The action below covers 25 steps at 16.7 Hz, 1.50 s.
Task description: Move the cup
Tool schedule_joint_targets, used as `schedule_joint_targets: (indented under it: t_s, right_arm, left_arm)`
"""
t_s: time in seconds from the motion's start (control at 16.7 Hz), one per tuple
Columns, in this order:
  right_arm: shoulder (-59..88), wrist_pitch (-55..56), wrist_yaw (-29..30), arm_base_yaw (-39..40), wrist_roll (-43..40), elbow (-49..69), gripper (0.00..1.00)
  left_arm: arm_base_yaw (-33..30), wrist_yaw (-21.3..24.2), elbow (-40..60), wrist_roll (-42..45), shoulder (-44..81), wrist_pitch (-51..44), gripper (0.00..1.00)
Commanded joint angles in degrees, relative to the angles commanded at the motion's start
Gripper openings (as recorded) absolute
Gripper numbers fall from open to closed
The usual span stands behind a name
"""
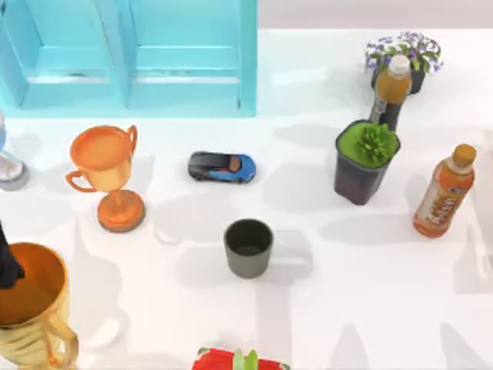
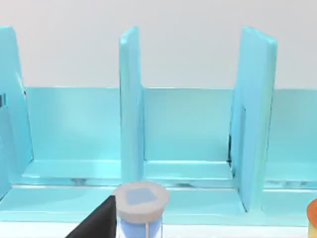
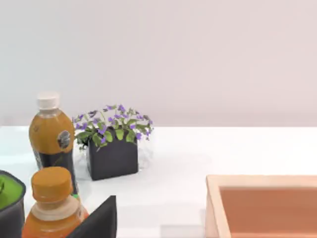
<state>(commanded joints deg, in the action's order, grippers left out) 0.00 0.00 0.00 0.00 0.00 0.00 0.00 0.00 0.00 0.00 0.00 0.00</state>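
Note:
The cup [image 1: 248,248] is a small dark grey-olive tumbler without a handle. It stands upright near the middle of the white table, with nothing touching it. A dark piece of my left arm [image 1: 6,266] shows at the table's left edge, over the gold trophy and well left of the cup. The left wrist view has a dark wedge of my left gripper [image 2: 96,220] at its edge. A similar wedge of my right gripper [image 3: 99,218] appears in the right wrist view.
Left of the cup stand an orange trophy [image 1: 108,173] and a gold trophy [image 1: 31,308]. Behind it lies a toy car [image 1: 222,166] before a blue shelf [image 1: 131,54]. A potted plant [image 1: 366,160], two bottles [image 1: 443,193] and a flower pot [image 1: 404,58] stand right. A wooden box [image 3: 262,206] lies nearby.

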Motion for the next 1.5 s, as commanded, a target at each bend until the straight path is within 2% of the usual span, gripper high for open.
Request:
schedule_joint_targets:
  t_s: [0.3, 0.48, 0.78, 1.14, 1.5]
  right_arm:
    - [0.0, 0.0, 0.0, 0.0, 0.0, 0.0, 1.0]
    - [0.0, 0.0, 0.0, 0.0, 0.0, 0.0, 1.0]
    - [0.0, 0.0, 0.0, 0.0, 0.0, 0.0, 1.0]
    - [0.0, 0.0, 0.0, 0.0, 0.0, 0.0, 1.0]
    - [0.0, 0.0, 0.0, 0.0, 0.0, 0.0, 1.0]
  left_arm:
    - [-0.5, -0.36, 5.39, 0.01, 2.13, -2.39, 1.0]
    - [-2.18, -1.12, 14.18, -0.05, 9.16, -8.54, 1.0]
    - [-7.13, -2.82, 40.02, -2.1, 28.42, -24.11, 1.0]
    - [-17.13, -3.89, 75.24, -9.69, 60.25, -47.22, 1.0]
    - [-29.47, -2.88, 97.02, -22.88, 91.94, -66.63, 1.0]
